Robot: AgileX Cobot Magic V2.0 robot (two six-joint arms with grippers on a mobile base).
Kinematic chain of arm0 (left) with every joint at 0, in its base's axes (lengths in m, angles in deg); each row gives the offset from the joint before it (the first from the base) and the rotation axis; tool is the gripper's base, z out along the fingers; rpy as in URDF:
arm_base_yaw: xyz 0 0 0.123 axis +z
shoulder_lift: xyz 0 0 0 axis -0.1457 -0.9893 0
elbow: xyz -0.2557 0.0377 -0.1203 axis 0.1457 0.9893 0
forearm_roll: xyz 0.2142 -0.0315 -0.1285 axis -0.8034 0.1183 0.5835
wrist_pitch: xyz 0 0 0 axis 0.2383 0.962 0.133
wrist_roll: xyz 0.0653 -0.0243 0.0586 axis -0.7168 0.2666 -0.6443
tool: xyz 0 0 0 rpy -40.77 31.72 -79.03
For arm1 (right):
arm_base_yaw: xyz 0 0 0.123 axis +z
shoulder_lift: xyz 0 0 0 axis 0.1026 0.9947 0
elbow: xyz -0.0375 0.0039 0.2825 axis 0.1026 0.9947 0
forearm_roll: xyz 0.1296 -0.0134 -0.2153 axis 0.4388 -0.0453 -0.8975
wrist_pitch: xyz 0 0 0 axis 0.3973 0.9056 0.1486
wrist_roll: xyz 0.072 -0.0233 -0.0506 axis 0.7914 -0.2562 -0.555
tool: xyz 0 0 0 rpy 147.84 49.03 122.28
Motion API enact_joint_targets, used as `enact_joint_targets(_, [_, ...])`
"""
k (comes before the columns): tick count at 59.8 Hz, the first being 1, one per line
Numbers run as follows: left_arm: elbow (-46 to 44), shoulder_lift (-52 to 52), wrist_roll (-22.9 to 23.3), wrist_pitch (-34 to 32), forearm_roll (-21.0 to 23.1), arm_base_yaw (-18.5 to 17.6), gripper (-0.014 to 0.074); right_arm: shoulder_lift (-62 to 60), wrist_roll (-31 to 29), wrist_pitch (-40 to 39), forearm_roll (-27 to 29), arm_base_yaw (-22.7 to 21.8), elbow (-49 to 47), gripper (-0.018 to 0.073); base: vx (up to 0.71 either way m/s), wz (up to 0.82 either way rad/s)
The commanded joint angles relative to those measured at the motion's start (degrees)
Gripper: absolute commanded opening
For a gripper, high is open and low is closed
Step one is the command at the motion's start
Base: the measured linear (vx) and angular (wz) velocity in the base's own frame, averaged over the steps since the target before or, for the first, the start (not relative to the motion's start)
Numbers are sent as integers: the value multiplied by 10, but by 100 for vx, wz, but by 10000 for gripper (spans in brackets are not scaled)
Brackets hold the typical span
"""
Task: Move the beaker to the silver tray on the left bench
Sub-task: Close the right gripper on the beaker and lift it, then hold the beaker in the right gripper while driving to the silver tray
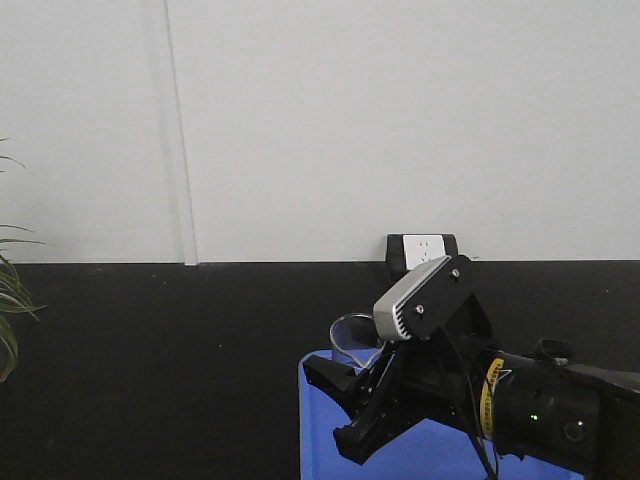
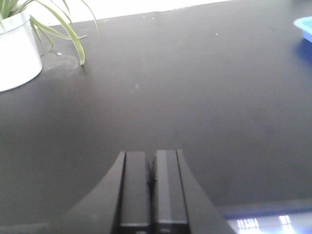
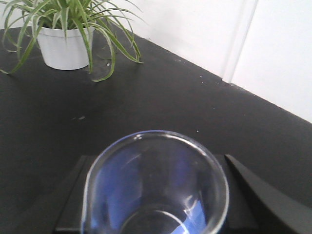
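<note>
The beaker (image 3: 156,185), clear glass with a pouring lip, sits between the black fingers (image 3: 73,195) of my right gripper (image 3: 156,200), which is shut on it. In the front view its rim (image 1: 352,335) shows just ahead of my right gripper (image 1: 365,395), above a bright blue tray (image 1: 420,455). My left gripper (image 2: 151,161) is shut and empty, low over the matte black worktop (image 2: 185,87). The silver tray is out of view.
A spider plant in a white pot (image 3: 63,46) stands at the far left of the black bench, also in the left wrist view (image 2: 17,48). A blue tray corner (image 2: 304,27) shows at the right. A wall socket (image 1: 423,250) sits behind the bench.
</note>
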Motion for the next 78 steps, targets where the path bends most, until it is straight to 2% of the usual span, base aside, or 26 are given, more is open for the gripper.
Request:
enact_joint_targets(1, [11, 4, 1, -47, 2, -3, 1, -21, 0, -16, 15, -1, -15, -14, -20, 0])
enact_joint_targets(78, [11, 4, 1, -47, 2, -3, 1, -21, 0, -16, 15, -1, -15, -14, -30, -1])
